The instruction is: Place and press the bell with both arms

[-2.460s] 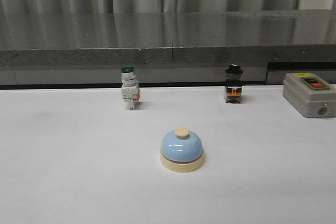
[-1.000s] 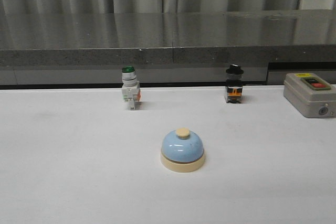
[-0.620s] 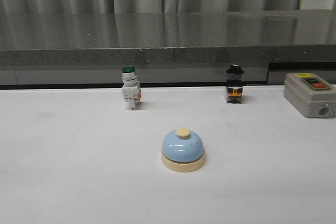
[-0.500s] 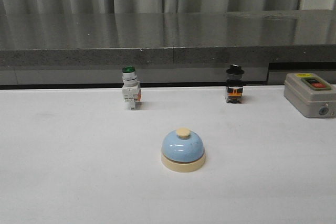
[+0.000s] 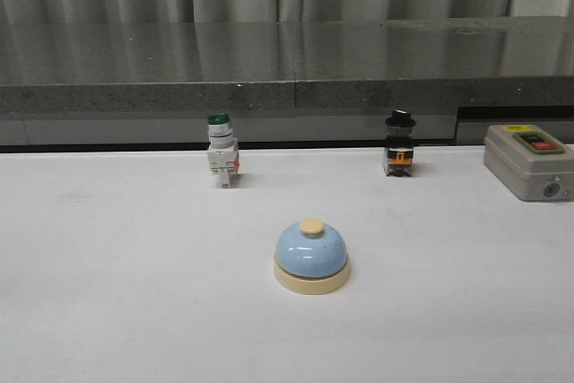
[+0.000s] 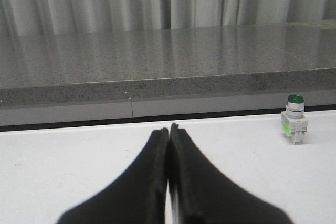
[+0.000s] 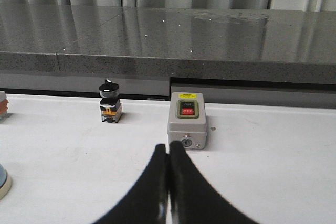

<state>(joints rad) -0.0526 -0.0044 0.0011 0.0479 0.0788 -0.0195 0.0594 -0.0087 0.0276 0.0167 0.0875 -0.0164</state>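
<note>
The bell (image 5: 311, 257) sits mid-table (image 5: 126, 293), untouched, nearer than the green-capped switch (image 5: 221, 161) and black-knobbed switch (image 5: 399, 156). Only the wrist views show the left gripper (image 6: 169, 129) and right gripper (image 7: 168, 148), both with fingers pressed together, holding nothing.

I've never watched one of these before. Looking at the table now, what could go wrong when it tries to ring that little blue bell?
The bell is a smooth dome with a small cream button; a pointed gripper could slide off it or push the bell sideways. Both the left gripper and the right gripper are shut and far from the bell. The right one points at the grey switch box, so it might bump that on its way.
</note>
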